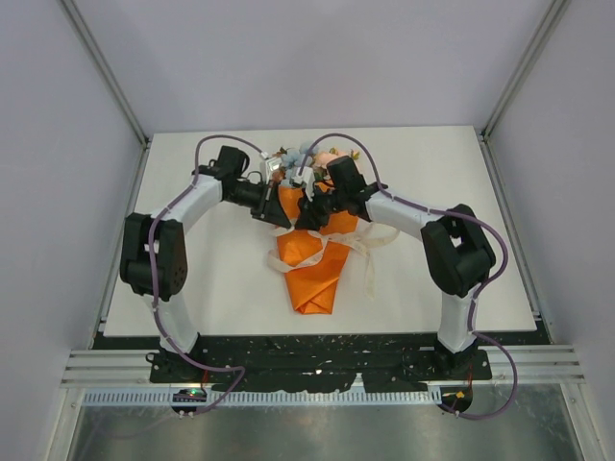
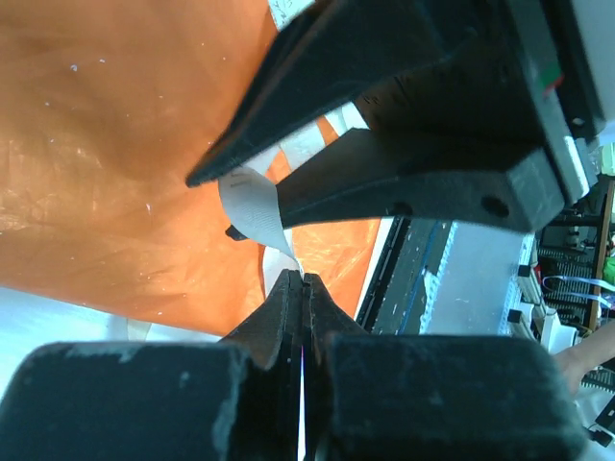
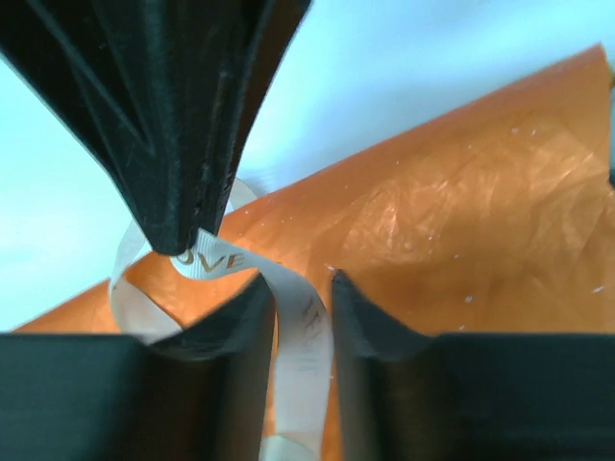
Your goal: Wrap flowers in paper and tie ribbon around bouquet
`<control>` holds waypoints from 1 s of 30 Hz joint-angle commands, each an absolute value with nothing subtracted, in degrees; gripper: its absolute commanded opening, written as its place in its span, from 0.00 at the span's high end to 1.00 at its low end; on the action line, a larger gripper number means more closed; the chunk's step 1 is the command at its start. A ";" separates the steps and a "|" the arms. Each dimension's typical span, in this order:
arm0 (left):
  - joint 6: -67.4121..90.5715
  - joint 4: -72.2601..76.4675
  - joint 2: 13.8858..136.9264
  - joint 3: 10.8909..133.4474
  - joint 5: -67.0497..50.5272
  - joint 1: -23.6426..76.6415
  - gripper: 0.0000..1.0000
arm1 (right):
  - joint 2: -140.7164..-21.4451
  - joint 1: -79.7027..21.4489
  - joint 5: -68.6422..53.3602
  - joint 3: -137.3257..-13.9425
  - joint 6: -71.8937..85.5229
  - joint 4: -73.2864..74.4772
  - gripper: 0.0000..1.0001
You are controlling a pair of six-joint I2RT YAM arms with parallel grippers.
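Left pincer [image 2: 303, 280] is clamped on the ribbon [image 2: 252, 204] at its tips. Facing it tip to tip, the right pincer [image 3: 304, 288] stands part-open astride the same strand, which runs lengthwise between its fingers above the paper [image 3: 461, 221] of the bouquet [image 1: 309, 279].

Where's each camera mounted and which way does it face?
Top external: above, behind the robot, looking down at the table; left arm, right arm show.
Left wrist: along the left gripper, shut on the ribbon, toward the paper.
Right wrist: along the open right gripper, at ribbon and paper.
Shared: both wrist views show ribbon, paper, the other gripper.
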State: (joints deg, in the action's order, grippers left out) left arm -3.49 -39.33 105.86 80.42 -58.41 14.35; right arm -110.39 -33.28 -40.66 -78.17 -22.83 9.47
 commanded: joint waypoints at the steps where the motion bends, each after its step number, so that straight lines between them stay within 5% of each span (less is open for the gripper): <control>1: -4.48 -38.32 103.80 80.51 -60.12 13.45 0.97 | -108.55 -33.31 -44.38 -77.61 -21.97 2.55 0.82; 2: -4.40 -37.80 103.89 80.25 -59.86 13.27 0.76 | -107.50 -33.31 -44.82 -76.82 -22.06 2.20 0.91; 6: -4.40 -33.67 102.66 78.84 -59.15 13.18 0.48 | -105.21 -33.40 -45.79 -75.06 -23.46 2.46 0.95; 15: -4.39 -28.82 104.68 78.75 -60.64 14.50 0.37 | -103.80 -33.92 -47.46 -75.32 -24.78 4.83 0.95; 19: -5.89 -30.06 105.20 78.49 -62.05 15.56 0.47 | -104.15 -34.01 -46.76 -75.85 -24.96 5.54 0.95; 21: -6.76 -31.98 105.38 78.57 -62.93 15.56 0.76 | -103.98 -33.84 -46.23 -75.76 -25.31 6.15 0.94; 23: -8.43 -34.18 105.30 78.75 -63.02 15.21 0.94 | -103.28 -33.58 -45.36 -75.67 -25.75 7.12 0.91; 27: -8.00 -34.63 104.76 78.40 -61.97 14.33 1.00 | -99.51 -29.81 -43.51 -75.94 -23.91 13.24 0.44; 30: -6.87 -34.20 105.55 78.75 -61.17 14.33 1.00 | -96.42 -26.39 -40.18 -77.34 -24.86 23.18 0.29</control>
State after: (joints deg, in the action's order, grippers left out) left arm -6.68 -33.74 105.34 77.69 -60.49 14.72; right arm -103.96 -31.16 -43.92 -74.78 -23.97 12.78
